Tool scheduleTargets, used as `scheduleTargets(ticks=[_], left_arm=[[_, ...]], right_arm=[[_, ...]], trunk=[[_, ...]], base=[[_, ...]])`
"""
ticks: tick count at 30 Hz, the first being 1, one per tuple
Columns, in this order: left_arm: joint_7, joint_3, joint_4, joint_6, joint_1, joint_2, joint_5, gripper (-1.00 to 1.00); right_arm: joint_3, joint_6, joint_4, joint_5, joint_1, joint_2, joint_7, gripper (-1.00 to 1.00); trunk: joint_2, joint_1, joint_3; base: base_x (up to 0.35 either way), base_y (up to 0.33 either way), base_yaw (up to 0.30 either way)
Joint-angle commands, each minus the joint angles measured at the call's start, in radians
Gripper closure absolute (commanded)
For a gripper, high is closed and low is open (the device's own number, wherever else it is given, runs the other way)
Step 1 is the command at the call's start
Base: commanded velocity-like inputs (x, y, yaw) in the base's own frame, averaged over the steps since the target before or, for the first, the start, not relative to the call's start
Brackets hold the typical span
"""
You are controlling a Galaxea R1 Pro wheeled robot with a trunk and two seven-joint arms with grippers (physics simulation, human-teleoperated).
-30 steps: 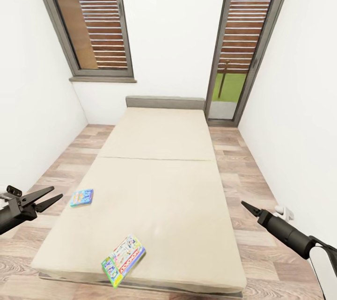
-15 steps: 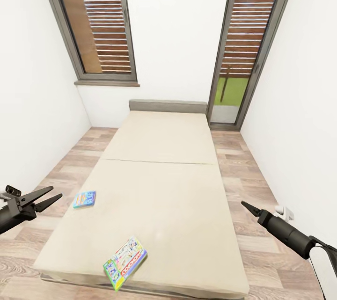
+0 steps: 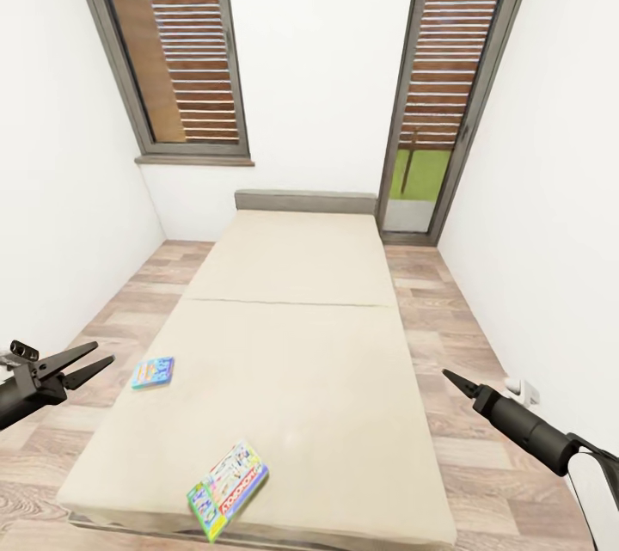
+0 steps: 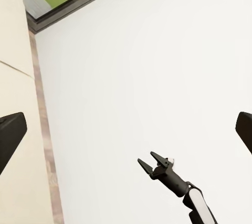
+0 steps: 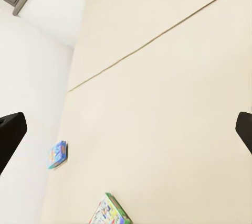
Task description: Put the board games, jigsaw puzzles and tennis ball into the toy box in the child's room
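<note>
The whole picture has slid down a touch in the last second while your arms hold the same spots in the head view. That's your head or base moving, not the toys, and both games lie on the mattress just as they did. So nothing is picked up yet: you're lining up on the bed. I'd say you are right at the start of the job, with the table and toy box yet to come. The child's room runs long and narrow ahead of both pincers. It has white walls on either side, a tall grey-framed window (image 3: 172, 44) far beyond the left pincer (image 3: 82, 364) and a glazed door (image 3: 443, 95) far beyond the right pincer (image 3: 449, 378). Wood-plank floor (image 3: 447, 336) passes under each arm. The bed (image 3: 301, 362) lies between the two pincers, plain beige and flat, with a seam across its middle and the grey headboard (image 3: 306, 202) at the far end. The Monopoly box (image 3: 228, 489) sits between the pincers, nearer the left one and closer to you than either tip, at the near edge of the mattress. The blue box (image 3: 153, 372) lies just inboard of the left pincer, near that side edge. Both pincers are released, fingers spread, holding nothing, each well apart from any toy.
</note>
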Motion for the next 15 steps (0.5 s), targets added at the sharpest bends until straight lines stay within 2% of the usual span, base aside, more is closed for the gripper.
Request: scheduleTargets(ticks=[1, 8, 15], left_arm=[[-0.003, 0.001, 0.000, 0.004, -0.001, 0.000, -0.001, -1.00], [-0.003, -0.001, 0.000, 0.004, -0.001, 0.000, -0.001, -1.00], [-0.003, 0.000, 0.000, 0.004, -0.001, 0.000, -0.001, -1.00]], right_arm=[[-0.002, 0.007, 0.000, -0.002, -0.001, 0.001, 0.002, -1.00], [-0.002, 0.008, 0.000, -0.001, -0.001, 0.004, 0.002, -1.00], [-0.002, 0.007, 0.000, -0.001, -0.001, 0.005, 0.002, -1.00]], trunk=[[-0.002, 0.001, 0.000], [-0.002, 0.001, 0.011], [-0.002, 0.001, 0.023]], base=[[-0.066, 0.000, -0.080], [-0.107, 0.000, -0.091], [-0.028, 0.000, -0.096]])
